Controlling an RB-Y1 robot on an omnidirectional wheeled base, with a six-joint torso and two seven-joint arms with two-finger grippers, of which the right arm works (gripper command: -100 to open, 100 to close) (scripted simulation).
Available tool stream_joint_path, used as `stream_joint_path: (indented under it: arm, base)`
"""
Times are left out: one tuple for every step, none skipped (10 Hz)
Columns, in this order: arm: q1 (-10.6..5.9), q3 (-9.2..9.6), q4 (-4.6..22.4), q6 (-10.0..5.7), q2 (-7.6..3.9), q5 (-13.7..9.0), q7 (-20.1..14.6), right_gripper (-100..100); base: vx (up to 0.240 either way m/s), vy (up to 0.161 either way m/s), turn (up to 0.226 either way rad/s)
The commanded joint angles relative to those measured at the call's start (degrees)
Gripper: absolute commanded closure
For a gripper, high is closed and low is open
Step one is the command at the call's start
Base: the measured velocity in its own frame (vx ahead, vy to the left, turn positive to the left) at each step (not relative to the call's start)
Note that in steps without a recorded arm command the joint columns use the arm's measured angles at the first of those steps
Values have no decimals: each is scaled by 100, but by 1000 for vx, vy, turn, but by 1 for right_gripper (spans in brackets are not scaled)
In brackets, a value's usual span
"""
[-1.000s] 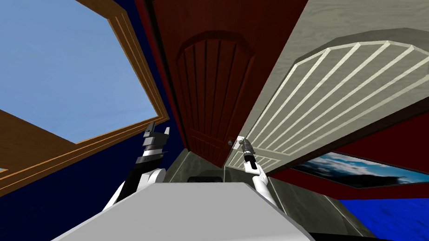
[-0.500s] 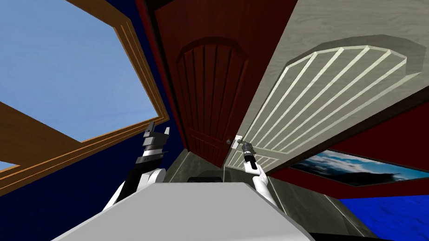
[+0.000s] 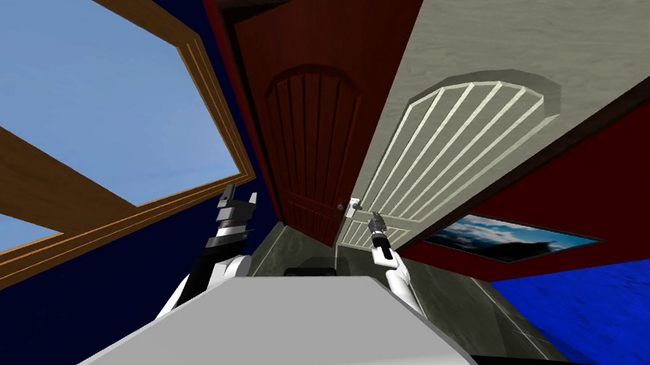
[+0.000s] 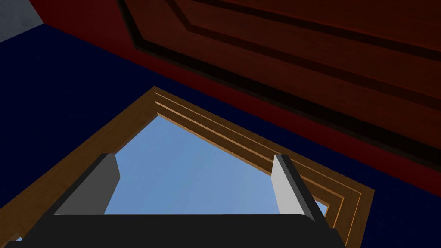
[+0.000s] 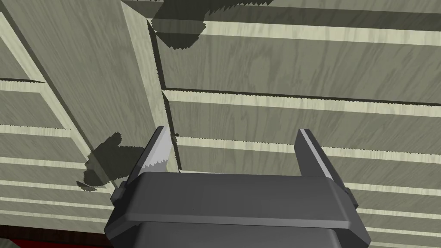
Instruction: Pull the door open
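Right claw just right of handle, before door.

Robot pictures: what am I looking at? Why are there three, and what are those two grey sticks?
These come from a robot with two arms. The wide picture is taken by a camera on its head. It shows a pale door with a handle, next to a dark red door. The other two pictures come from cameras on the robot's hands. The grey sticks are the fingers of each claw. The right claw is open and holds nothing. It points at the pale door's slats, and the head picture shows it near the handle but apart from it. The left claw is raised on the robot's left side, open and empty too.
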Motion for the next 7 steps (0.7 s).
stream_joint_path:
  arm:
    - [24, 47, -26, -20, 11, 7, -28, -100]
    - [33, 92, -53, -30, 26, 14, -48, -100]
    - [34, 167, -95, -45, 55, 24, -75, -100]
    - [19, 246, -137, -61, 88, 36, -98, -100]
    - [-26, 342, -185, -81, 135, 50, -117, -100]
    - [6, 283, -169, -57, 98, 39, -108, -100]
    - [81, 122, -95, -47, 10, 13, -89, -100]
  base:
    - [-201, 26, 11]
    - [-193, 63, 25]
    - [-178, 88, 62]
    - [-169, 119, 110]
    - [-94, 171, 161]
    - [-26, 83, 23]
    - [-18, -66, -209]
